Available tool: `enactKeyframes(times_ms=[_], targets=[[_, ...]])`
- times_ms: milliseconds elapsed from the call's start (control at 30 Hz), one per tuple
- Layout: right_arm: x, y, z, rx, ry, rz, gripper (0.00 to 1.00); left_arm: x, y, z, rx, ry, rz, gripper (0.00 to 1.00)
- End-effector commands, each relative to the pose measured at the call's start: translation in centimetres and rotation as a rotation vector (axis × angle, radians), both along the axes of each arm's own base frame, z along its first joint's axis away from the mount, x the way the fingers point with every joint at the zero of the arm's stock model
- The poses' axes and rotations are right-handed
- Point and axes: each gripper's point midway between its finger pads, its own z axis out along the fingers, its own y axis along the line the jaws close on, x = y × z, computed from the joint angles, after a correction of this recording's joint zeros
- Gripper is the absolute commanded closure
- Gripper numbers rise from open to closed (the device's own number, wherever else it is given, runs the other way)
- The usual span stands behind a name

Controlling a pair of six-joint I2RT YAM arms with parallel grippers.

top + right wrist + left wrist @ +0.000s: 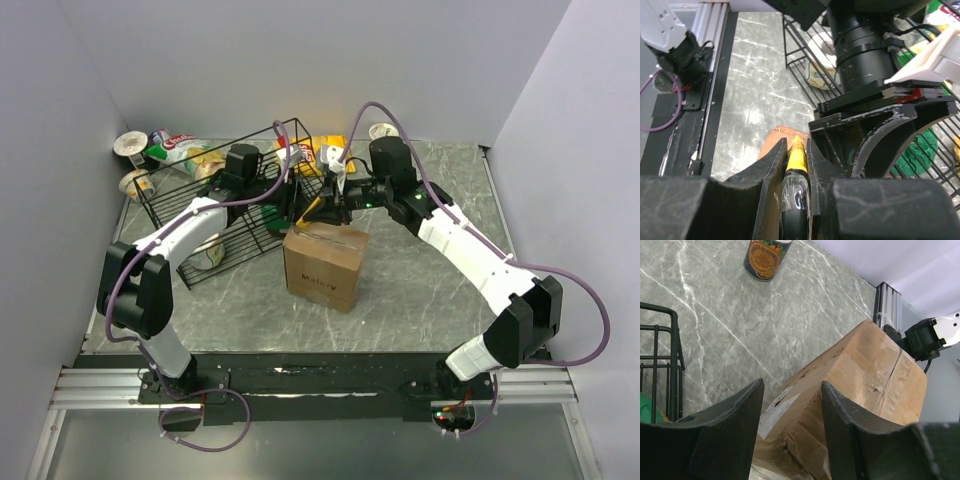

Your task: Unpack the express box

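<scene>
The express box [325,265] is a brown cardboard carton with a taped seam, standing mid-table. In the left wrist view the box [865,375] shows a white label [777,410] and a crumpled near corner. My left gripper [296,206] is open just above the box's far edge; in its own view the left gripper [792,390] straddles that corner without touching it. My right gripper [336,205] is beside it over the same far edge. The right gripper [796,145] is shut on a black tool with a yellow tip [796,162], which points down at the box [776,136].
A black wire basket [185,215] with items inside stands left of the box. Snack bags [180,150] and cups [130,145] lie at the back left, and another cup [383,131] at the back. A printed can [765,257] stands on the table. The two wrists sit close together.
</scene>
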Motion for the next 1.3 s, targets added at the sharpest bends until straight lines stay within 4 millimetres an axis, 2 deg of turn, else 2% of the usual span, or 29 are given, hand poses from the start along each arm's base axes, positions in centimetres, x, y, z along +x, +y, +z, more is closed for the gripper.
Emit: enactKeyframes(times_ms=[0, 133, 267, 367, 500, 533, 600, 667, 733, 767, 833, 900, 933, 967, 1000, 1033, 1100, 1133, 1167, 1200, 1233, 1267], targets=[[-0.6, 0.1, 3.4, 0.073, -0.094, -0.026, 1.00, -0.3, 0.2, -1.4, 0.031, 0.023, 0.015, 0.46], [-0.8, 0.2, 3.6, 0.058, -0.135, -0.049, 1.00, -0.4, 0.2, -1.3, 0.029, 0.028, 0.025, 0.46], [-1.4, -0.1, 4.2, 0.051, -0.147, -0.064, 1.00, -0.3, 0.4, -0.4, 0.028, 0.015, 0.048, 0.48], [-1.5, -0.6, 4.7, 0.049, -0.173, -0.082, 1.00, -0.1, 1.1, 0.1, 0.031, 0.010, 0.077, 0.56], [-1.3, -0.9, 4.7, 0.036, -0.183, -0.100, 1.00, 0.8, 3.2, 1.0, 0.027, 0.004, 0.145, 0.67], [-1.2, -0.9, 4.8, 0.037, -0.186, -0.103, 1.00, 0.8, 3.8, 2.0, 0.017, -0.008, 0.164, 0.68], [-1.2, -0.9, 4.7, 0.036, -0.184, -0.102, 1.00, 0.5, 4.5, 2.4, 0.005, -0.006, 0.176, 0.69], [-1.2, -0.8, 4.7, 0.037, -0.185, -0.099, 1.00, -0.5, 5.1, 3.3, -0.022, -0.005, 0.159, 0.69], [-1.2, -0.7, 4.7, 0.038, -0.186, -0.089, 1.00, -1.1, 5.1, 3.7, -0.036, 0.000, 0.150, 0.67], [-1.3, -0.6, 4.7, 0.038, -0.184, -0.084, 1.00, -1.8, 5.0, 3.8, -0.051, 0.011, 0.128, 0.59], [-1.3, -0.5, 5.0, 0.044, -0.172, -0.087, 1.00, -1.8, 4.8, 4.4, -0.081, 0.030, 0.124, 0.47], [-1.1, -0.8, 5.4, 0.044, -0.169, -0.110, 1.00, -2.1, 4.4, 4.7, -0.103, 0.044, 0.080, 0.37], [-1.0, -1.1, 5.9, 0.046, -0.160, -0.130, 1.00, -1.9, 4.2, 4.1, -0.093, 0.048, 0.063, 0.36], [-0.5, -1.8, 6.1, 0.035, -0.159, -0.165, 1.00, -1.6, 4.1, 4.9, -0.092, 0.025, 0.054, 0.35], [-0.5, -2.9, 5.6, -0.007, -0.132, -0.199, 1.00, -0.9, 4.3, 4.7, -0.073, 0.013, 0.081, 0.36], [0.2, -3.9, 6.2, -0.021, -0.153, -0.243, 1.00, -0.7, 4.5, 4.6, -0.050, 0.003, 0.096, 0.37], [1.2, -7.1, 6.7, -0.045, -0.166, -0.354, 1.00, 0.4, 5.3, 4.7, -0.016, -0.040, 0.171, 0.40], [2.5, -9.2, 5.5, -0.101, -0.162, -0.464, 1.00, 0.4, 5.8, 4.9, -0.005, -0.058, 0.204, 0.41], [2.5, -10.9, 5.8, -0.115, -0.182, -0.531, 1.00, 0.6, 6.3, 5.0, 0.002, -0.070, 0.233, 0.44], [3.4, -12.9, 4.8, -0.157, -0.189, -0.617, 1.00, 1.4, 7.1, 4.9, 0.031, -0.103, 0.295, 0.47], [4.0, -14.9, 4.0, -0.212, -0.202, -0.714, 1.00, 1.3, 7.8, 5.3, 0.049, -0.134, 0.330, 0.49], [3.5, -16.0, 3.8, -0.236, -0.224, -0.738, 1.00, 1.2, 8.4, 5.1, 0.076, -0.143, 0.362, 0.56]])
